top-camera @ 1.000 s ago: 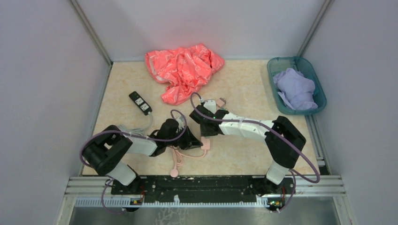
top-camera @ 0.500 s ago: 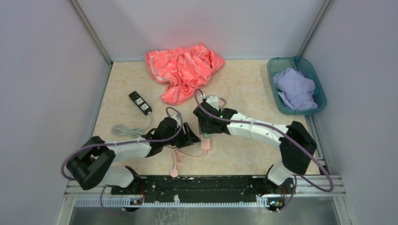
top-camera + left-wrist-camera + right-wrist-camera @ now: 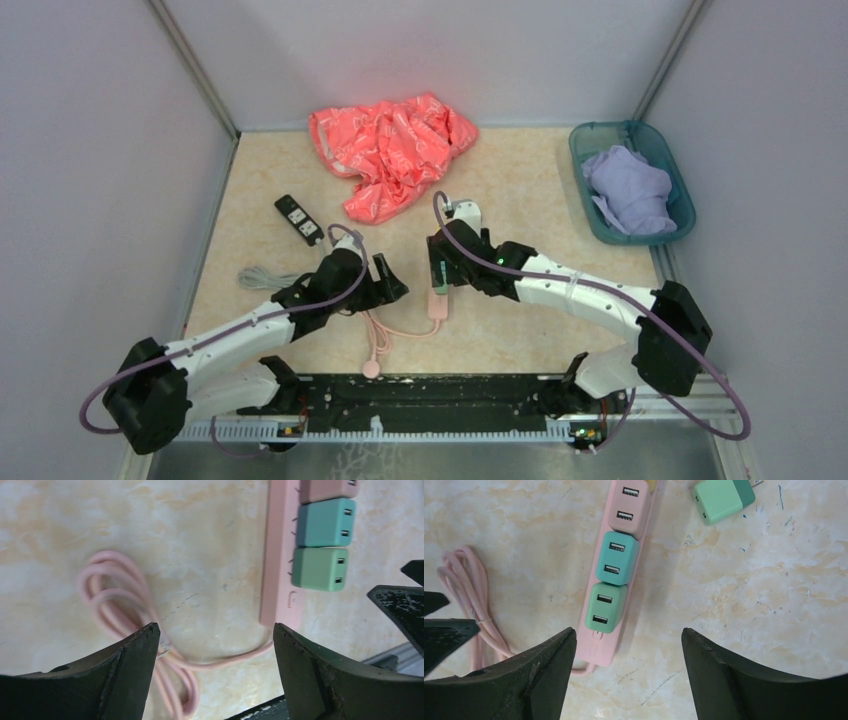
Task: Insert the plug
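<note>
A pink power strip (image 3: 610,645) lies on the table with four cube plugs seated in a row: yellow, pink (image 3: 625,505), teal (image 3: 615,557) and green (image 3: 602,607). In the left wrist view the strip (image 3: 280,555) carries the same green plug (image 3: 320,569). A loose green plug (image 3: 722,497) lies on the table to the strip's right. My right gripper (image 3: 628,630) hovers open above the strip's cable end, holding nothing. Open and empty too, my left gripper (image 3: 215,627) hangs over bare table between the strip and its coiled pink cable (image 3: 120,595). From above, the strip (image 3: 437,305) sits between both grippers.
A black power strip (image 3: 299,219) with a grey cord (image 3: 265,278) lies at the left. A crumpled red cloth (image 3: 390,150) sits at the back. A teal basket (image 3: 680,190) holding lilac cloth (image 3: 628,190) stands at the back right. Grey walls close three sides.
Both grippers have opened from shut. The left arm has stretched out and its gripper has drawn back to the left of the strip, and more of the pink strip now shows.
</note>
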You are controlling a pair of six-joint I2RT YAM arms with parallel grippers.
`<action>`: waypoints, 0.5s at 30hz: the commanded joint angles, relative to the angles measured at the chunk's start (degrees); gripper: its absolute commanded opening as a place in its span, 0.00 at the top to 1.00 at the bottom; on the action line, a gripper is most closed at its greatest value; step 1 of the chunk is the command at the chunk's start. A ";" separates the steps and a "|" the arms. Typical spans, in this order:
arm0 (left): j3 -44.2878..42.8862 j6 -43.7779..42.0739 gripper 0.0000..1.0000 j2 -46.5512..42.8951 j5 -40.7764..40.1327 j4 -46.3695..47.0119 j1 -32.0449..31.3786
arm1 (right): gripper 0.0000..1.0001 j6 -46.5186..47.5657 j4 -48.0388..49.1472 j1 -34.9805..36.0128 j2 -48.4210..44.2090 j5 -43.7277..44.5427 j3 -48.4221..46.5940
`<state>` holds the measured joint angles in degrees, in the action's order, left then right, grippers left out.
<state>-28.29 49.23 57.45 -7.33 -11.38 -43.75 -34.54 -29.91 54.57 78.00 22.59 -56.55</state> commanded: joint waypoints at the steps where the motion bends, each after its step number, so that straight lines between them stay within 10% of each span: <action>1: -0.32 1.17 0.13 -4.62 -8.41 -14.01 0.07 | 0.23 1.24 4.26 -0.27 -2.50 2.37 1.20; 15: 2.82 2.80 0.46 6.61 0.26 -1.06 0.13 | 0.23 0.16 5.18 -0.45 -6.67 9.03 6.42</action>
<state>-24.10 51.37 60.77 -11.25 -16.69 -43.64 -34.06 -27.07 54.57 74.19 27.86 -51.18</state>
